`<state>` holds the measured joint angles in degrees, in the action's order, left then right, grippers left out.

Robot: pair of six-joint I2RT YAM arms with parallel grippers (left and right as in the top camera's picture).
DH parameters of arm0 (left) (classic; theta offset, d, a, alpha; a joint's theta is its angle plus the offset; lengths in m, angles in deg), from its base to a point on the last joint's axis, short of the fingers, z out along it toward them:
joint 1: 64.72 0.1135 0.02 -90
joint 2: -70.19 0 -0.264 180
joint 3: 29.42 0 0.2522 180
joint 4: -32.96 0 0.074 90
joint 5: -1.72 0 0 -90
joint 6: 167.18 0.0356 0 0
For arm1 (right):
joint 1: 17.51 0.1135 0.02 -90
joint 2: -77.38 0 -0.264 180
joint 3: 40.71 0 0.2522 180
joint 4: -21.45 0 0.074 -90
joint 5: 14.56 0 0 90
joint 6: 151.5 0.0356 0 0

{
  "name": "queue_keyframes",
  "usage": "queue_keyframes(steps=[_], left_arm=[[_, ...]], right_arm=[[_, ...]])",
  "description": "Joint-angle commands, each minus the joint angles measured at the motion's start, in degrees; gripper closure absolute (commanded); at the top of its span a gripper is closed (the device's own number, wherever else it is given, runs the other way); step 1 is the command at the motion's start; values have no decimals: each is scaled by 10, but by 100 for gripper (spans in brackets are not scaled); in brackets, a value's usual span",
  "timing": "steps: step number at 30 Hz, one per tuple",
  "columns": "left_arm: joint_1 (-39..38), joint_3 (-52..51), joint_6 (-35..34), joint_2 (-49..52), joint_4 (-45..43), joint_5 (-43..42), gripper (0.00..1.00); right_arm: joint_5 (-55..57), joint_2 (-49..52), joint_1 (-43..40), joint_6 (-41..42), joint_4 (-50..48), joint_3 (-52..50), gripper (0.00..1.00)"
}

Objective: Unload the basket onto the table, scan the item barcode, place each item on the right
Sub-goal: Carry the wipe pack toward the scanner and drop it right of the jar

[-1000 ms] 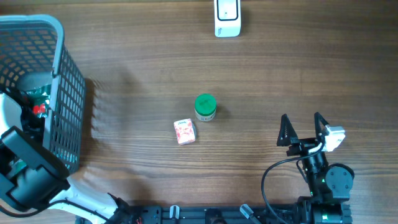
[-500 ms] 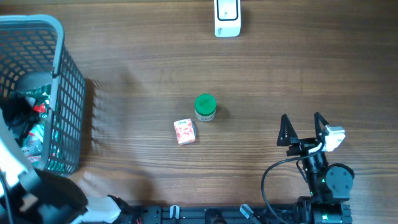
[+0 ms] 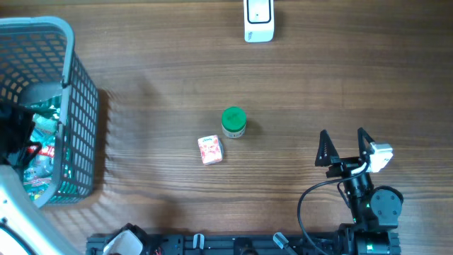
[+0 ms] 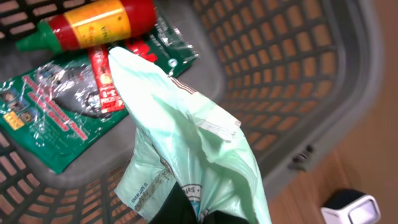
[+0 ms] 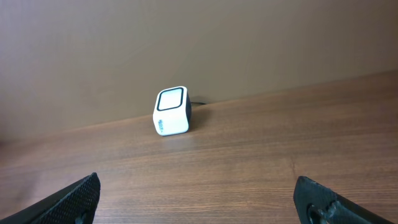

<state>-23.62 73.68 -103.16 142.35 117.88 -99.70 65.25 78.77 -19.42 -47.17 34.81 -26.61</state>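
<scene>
- A pale green pouch (image 4: 186, 143) is pinched in the closed left gripper (image 4: 183, 208) and held above the floor of the grey basket (image 4: 292, 74).
- A red sauce bottle (image 4: 93, 22) is seen lying on that floor.
- The right gripper (image 3: 345, 145) is spread wide, with nothing held.
- The white scanner (image 3: 258, 20) is stood at the table's far edge, well apart from the pouch.
</scene>
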Motion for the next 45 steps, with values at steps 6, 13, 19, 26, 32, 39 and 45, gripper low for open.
queue_keyframes(steps=[6, 13, 19, 26, 32, 39, 45], left_arm=[[-103, 11, 3, -91, -19, -50, 96], [-146, 11, 3, -141, -59, -12, 96], [-188, 11, 80, -139, -58, -131, 96], [-411, 6, 80, -74, -86, -130, 96], [-615, 6, 95, 65, -214, -128, 96], [-754, 6, 58, 254, -362, -125, 96], [-808, 6, -24, 408, -408, -59, 96]], right_arm=[[8, 0, 5, 8, -3, 0, 0], [8, 0, 5, 8, -3, 0, 0], [8, 0, 5, 8, -3, 0, 0], [8, 0, 5, 8, -3, 0, 0], [8, 0, 5, 8, -3, 0, 0], [8, 0, 5, 8, -3, 0, 0], [8, 0, 5, 8, -3, 0, 0]])
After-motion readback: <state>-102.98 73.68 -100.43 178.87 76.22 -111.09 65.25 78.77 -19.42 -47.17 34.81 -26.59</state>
